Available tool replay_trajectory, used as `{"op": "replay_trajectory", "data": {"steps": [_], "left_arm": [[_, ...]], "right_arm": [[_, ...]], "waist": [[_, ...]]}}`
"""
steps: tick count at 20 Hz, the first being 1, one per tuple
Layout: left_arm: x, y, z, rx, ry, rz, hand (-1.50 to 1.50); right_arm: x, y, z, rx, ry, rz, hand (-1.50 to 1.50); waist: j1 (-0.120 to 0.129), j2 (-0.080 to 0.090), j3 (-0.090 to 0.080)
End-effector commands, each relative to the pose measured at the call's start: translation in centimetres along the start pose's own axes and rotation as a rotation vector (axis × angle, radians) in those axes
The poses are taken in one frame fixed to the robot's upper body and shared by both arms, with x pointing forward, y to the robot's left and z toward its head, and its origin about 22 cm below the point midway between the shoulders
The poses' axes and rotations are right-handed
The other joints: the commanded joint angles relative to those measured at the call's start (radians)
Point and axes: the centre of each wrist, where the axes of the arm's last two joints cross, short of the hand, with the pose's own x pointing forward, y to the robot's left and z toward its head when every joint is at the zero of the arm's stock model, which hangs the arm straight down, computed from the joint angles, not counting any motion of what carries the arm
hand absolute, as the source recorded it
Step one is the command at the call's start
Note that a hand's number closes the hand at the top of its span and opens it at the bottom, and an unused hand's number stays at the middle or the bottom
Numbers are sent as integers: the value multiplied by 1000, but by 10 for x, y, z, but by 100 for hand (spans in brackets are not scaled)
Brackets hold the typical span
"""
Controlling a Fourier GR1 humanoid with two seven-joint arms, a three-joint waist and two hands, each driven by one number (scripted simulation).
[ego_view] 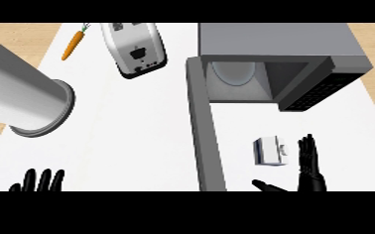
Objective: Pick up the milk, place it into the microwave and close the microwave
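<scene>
- Head view: the milk stands on the white bench toward its near edge, in front of the open microwave, right of its swung-out door.
- The right hand, fingers straight and spread, is just beside the milk's right side, not holding it.
- The left hand rests at the near left corner, fingers straight, upward.

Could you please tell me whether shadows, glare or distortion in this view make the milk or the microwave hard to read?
Head view: even light, no glare; the milk stands clear on the white counter, beside the open right hand. Head view: the microwave cavity is shaded, yet its round plate shows. Head view: the steep angle stretches the open door and the grey cylinder.
</scene>
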Motion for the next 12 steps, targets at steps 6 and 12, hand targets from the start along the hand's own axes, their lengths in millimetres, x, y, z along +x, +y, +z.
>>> {"op": "replay_trajectory", "data": {"steps": [6, 12], "left_arm": [[-8, -2, 24, -7, 10, 1, -150], [9, -3, 21, -15, 16, 11, -150]], "right_arm": [[-24, -1, -4, 11, -12, 12, -150], [-56, -24, 3, 35, -6, 23, -150]], "waist": [[0, -1, -1], [3, 0, 0]]}}
